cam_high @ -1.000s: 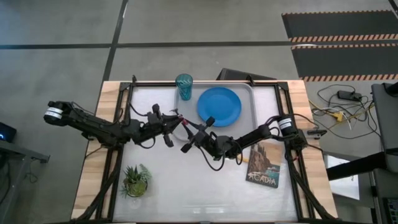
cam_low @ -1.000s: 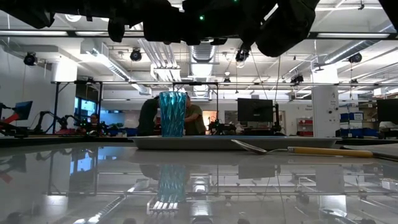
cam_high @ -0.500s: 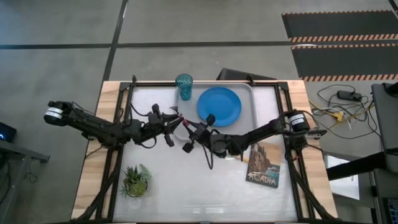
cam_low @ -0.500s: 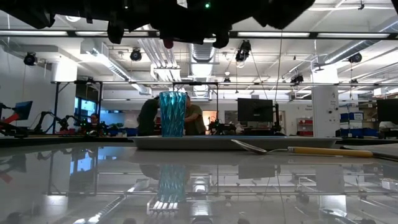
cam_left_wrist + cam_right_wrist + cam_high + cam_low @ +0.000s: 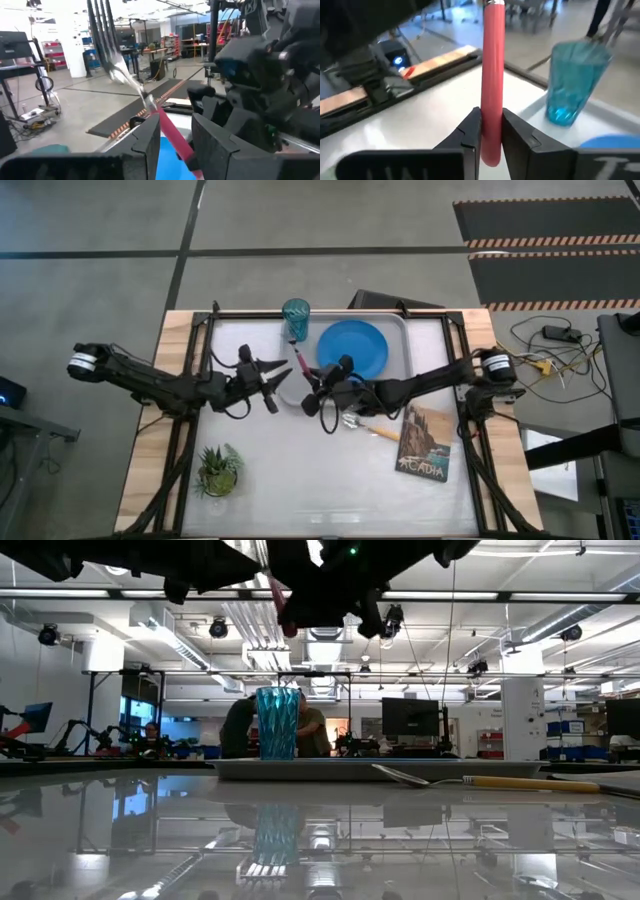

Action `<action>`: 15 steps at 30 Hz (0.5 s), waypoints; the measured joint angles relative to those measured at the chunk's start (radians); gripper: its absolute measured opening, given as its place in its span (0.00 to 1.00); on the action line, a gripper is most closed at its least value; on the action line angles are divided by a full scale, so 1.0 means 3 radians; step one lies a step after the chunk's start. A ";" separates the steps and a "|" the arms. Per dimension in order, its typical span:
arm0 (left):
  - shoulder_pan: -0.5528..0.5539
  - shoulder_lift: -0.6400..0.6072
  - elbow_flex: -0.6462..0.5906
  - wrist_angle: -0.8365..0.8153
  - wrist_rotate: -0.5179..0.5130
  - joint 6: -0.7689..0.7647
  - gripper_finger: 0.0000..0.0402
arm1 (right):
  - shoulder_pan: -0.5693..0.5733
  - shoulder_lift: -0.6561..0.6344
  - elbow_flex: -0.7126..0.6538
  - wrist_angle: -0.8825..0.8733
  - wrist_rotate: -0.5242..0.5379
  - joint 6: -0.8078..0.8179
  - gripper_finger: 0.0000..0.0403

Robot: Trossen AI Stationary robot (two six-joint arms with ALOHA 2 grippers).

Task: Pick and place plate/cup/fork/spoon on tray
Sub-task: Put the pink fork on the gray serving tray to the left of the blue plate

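Note:
The fork (image 5: 297, 360), pink-handled, is up in the air between my two grippers, over the tray's left part. My right gripper (image 5: 308, 383) is shut on it. My left gripper (image 5: 280, 378) stands open, its fingers just left of the pink handle (image 5: 172, 132). The blue plate (image 5: 352, 350) lies in the tray, and the teal cup (image 5: 295, 317) stands upright at the tray's far left corner. The spoon (image 5: 370, 426), with an orange handle, lies flat on the table near the tray's near edge, under my right arm. My right gripper pinches the fork's pink handle (image 5: 492, 131) between its two fingers, close to the handle's free end. The fingers come about level from the table's right and lie across the handle. The fork is lifted clear of the table, its tines (image 5: 112, 67) toward the far edge.
A dark picture book (image 5: 423, 442) lies at the near right, a small potted plant (image 5: 218, 468) at the near left. The table's near middle is bare. People and equipment show in the room beyond the far edge.
My left gripper has opened and let go of the fork. My right gripper has come down a little, moved toward the far edge and rolled, carrying the fork, whose tines now point toward the cup. My right arm has swung back off the spoon.

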 joint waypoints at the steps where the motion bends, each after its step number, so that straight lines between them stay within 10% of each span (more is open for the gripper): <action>1: 0.0000 -0.0047 0.0000 -0.0053 -0.0004 0.0014 0.23 | -0.0015 -0.0018 0.0000 -0.0083 -0.0069 0.0104 0.11; 15: -0.0106 -0.0979 -0.0004 -0.1007 -0.0022 -0.0223 0.23 | -0.0087 0.0180 -0.0003 -0.1106 -0.0368 0.1533 0.07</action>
